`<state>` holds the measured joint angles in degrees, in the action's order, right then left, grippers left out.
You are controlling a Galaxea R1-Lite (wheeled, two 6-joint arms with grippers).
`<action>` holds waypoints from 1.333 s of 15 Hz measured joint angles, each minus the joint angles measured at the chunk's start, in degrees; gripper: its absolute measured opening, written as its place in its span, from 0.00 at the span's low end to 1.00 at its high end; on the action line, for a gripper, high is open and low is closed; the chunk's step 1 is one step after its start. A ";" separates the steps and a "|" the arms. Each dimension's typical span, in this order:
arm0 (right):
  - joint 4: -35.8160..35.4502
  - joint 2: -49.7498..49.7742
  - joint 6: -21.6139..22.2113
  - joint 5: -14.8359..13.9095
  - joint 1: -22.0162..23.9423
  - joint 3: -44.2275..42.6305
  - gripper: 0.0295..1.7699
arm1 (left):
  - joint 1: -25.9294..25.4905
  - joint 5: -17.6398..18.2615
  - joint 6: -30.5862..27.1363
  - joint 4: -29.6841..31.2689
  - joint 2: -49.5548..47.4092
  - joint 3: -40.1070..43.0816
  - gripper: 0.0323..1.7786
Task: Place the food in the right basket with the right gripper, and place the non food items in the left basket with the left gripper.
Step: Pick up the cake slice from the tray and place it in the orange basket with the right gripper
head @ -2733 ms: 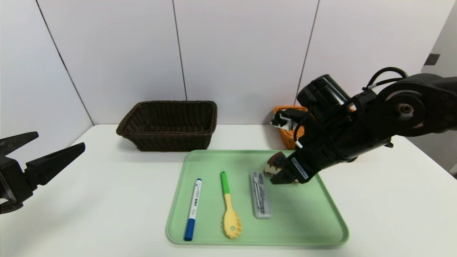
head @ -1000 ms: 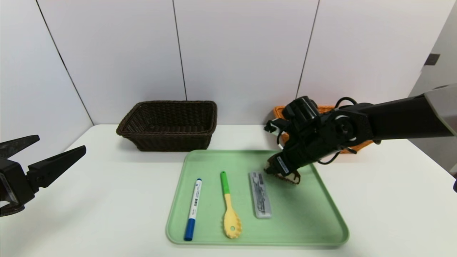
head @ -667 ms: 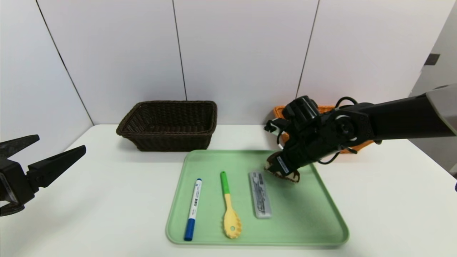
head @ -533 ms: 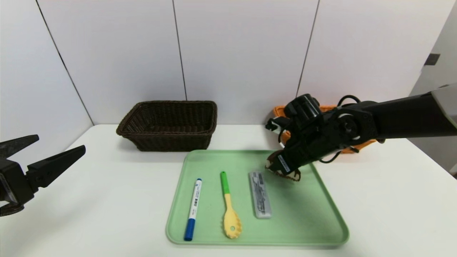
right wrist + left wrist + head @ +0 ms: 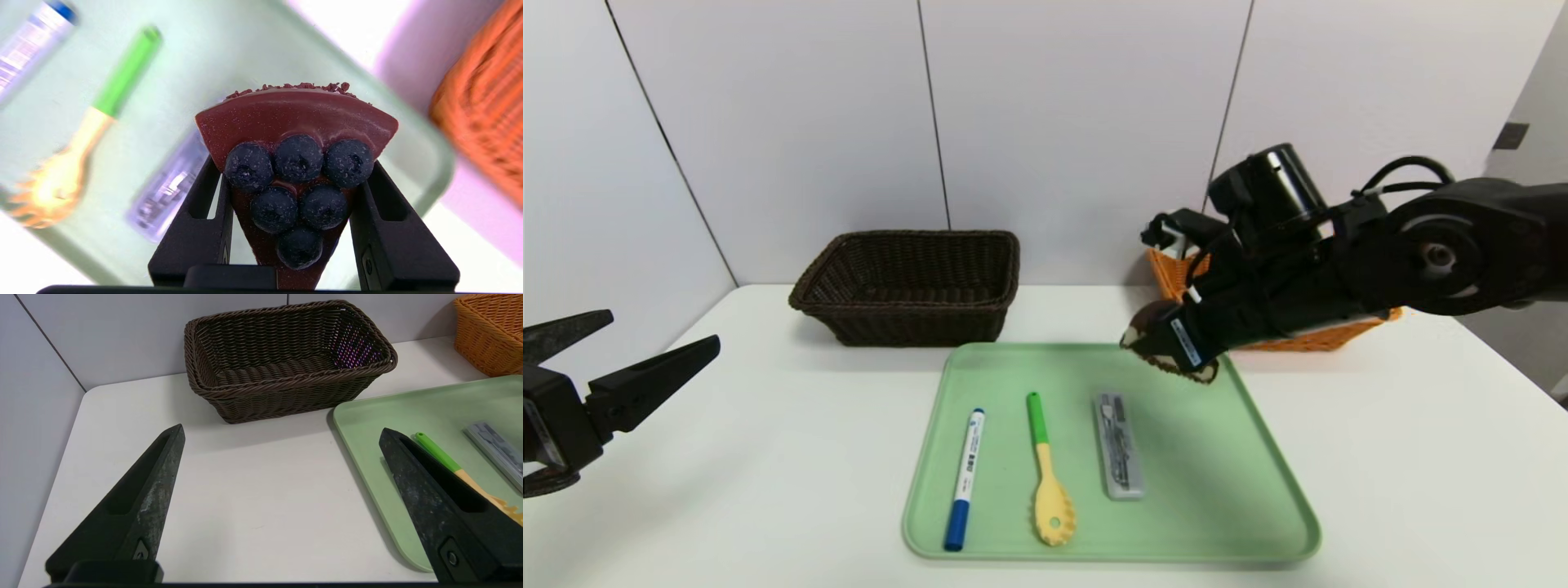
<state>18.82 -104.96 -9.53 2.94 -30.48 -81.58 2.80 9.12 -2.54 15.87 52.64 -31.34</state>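
Observation:
My right gripper [image 5: 1168, 347] is shut on the food, a brown-and-cream cake wedge [image 5: 1147, 329] topped with dark berries. It holds the wedge in the air over the far right corner of the green tray [image 5: 1217, 490]. The wedge [image 5: 296, 118] sits between both black fingers [image 5: 196, 220]. Just behind stands the orange right basket [image 5: 1311, 336], partly hidden by the arm. On the tray lie the non food items: a white marker with blue cap [image 5: 965, 478], a yellow spoon with green handle [image 5: 1045, 474] and a grey case [image 5: 1119, 445]. My left gripper [image 5: 662, 324] hangs open at the far left.
The dark brown left basket [image 5: 907, 286] stands at the back of the white table [image 5: 768, 457], left of the tray. Between the left gripper's open fingers [image 5: 155, 490] there is bare tabletop, with the tray's edge [image 5: 347, 428] beside it. White wall panels close the back.
My right gripper has closed on the cake wedge and lifted it off the tray, up and back toward the orange basket. The left arm has not moved.

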 joint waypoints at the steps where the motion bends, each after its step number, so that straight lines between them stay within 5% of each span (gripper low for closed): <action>1: -1.00 1.40 0.17 0.17 -0.04 -0.72 0.44 | 0.00 -0.02 0.00 0.02 -0.02 0.00 0.95; 9: -1.40 2.62 0.37 1.79 11.37 -13.85 0.44 | 0.00 -0.05 0.09 0.22 0.09 -0.21 0.95; 17: -1.19 -3.83 0.44 3.01 21.30 -19.01 0.44 | 0.00 -1.00 0.34 15.82 8.30 -0.84 0.95; 20: -1.55 -5.99 0.46 2.38 23.20 -18.07 0.44 | 0.02 -1.13 0.52 15.96 10.25 -0.84 0.95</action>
<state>17.27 -110.95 -9.07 5.32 -7.28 -99.65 2.83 7.98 -2.01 31.83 62.89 -32.18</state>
